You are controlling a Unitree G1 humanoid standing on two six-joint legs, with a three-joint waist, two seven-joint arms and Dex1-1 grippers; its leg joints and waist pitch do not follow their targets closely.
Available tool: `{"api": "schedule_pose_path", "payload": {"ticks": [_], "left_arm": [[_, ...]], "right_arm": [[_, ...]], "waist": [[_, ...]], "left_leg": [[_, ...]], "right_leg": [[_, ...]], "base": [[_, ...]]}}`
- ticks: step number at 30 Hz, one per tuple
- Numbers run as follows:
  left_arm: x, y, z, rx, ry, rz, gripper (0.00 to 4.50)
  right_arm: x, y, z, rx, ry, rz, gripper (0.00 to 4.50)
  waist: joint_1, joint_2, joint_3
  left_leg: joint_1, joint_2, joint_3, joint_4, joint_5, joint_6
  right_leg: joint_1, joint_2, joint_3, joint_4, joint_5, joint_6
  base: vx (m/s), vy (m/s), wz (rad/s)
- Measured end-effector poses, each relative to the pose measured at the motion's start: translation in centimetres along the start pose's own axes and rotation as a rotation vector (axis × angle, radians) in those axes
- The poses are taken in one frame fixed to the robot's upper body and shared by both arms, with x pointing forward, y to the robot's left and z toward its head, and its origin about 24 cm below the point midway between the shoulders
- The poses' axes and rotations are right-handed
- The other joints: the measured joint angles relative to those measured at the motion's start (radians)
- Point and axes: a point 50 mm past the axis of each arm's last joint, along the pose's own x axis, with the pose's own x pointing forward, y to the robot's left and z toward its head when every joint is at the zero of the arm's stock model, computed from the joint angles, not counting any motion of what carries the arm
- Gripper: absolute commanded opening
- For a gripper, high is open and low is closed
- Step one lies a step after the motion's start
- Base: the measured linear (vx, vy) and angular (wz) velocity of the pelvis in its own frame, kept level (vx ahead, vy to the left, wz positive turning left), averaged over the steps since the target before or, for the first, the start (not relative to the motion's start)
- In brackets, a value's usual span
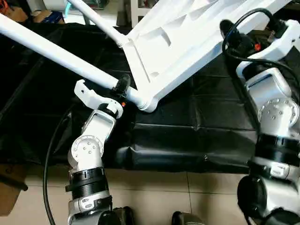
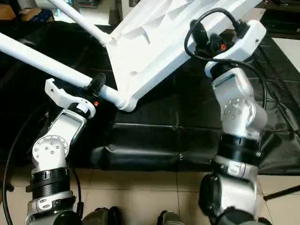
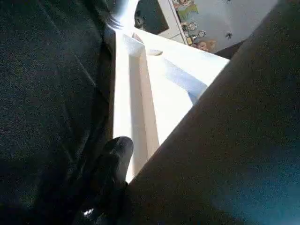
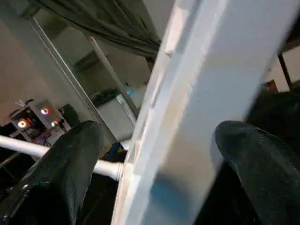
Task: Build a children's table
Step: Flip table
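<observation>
Black sheeting point(image 1: 187, 140) is spread over the floor. Left pincer point(image 1: 123, 85) is clamped on a leg point(image 1: 56, 51) near its socket. Children's table point(image 1: 187, 42) is held tilted, underside up. Right pincer point(image 4: 154, 159) is spread wide around its edge; before the leg is pushed home, that edge should be gripped.

black floor sheet point(image 1: 187, 140); tiled floor point(image 1: 154, 192)

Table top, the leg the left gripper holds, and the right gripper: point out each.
Table top point(image 1: 187, 47): left eye view, ribbed underside.
Leg point(image 1: 51, 49): left eye view, middle of the tube.
Right gripper point(image 4: 154, 154): right wrist view, between its fingertips, astride the top's edge.
</observation>
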Motion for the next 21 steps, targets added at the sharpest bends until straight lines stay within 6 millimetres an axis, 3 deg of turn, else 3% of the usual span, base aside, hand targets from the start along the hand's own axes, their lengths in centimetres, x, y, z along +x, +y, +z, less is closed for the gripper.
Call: {"api": "schedule_pose_path", "payload": {"ticks": [8,15,21], "left_arm": [[0.0,0.0,0.0,-0.016,0.001,-0.008,2.58],[0.0,-0.1,-0.2,-0.021,0.018,-0.019,2.56],[0.0,-0.1,-0.3,-0.020,0.024,-0.022,2.55]], "right_arm": [[-0.7,0.4,-0.3,-0.010,0.014,-0.029,4.50],[1.2,-1.0,-0.1,-0.015,0.067,-0.081,4.50],[2.3,-1.9,0.5,0.085,0.071,-0.119,4.50]], "waist": [[0.005,0.001,0.000],[0.006,0.001,0.000],[0.010,0.001,0.000]], "left_leg": [[-0.001,0.000,0.000,-0.004,0.001,-0.002],[-0.001,0.000,0.000,-0.004,0.001,-0.002],[-0.002,0.000,0.001,-0.004,0.001,-0.002]], "right_leg": [[0.000,0.000,0.000,-0.001,-0.001,0.008],[0.001,0.000,0.000,-0.001,0.000,0.006],[0.002,0.000,0.000,-0.001,0.000,0.006]], "base": [[0.000,0.000,0.00],[0.000,0.000,0.00],[0.000,0.000,0.00]]}}
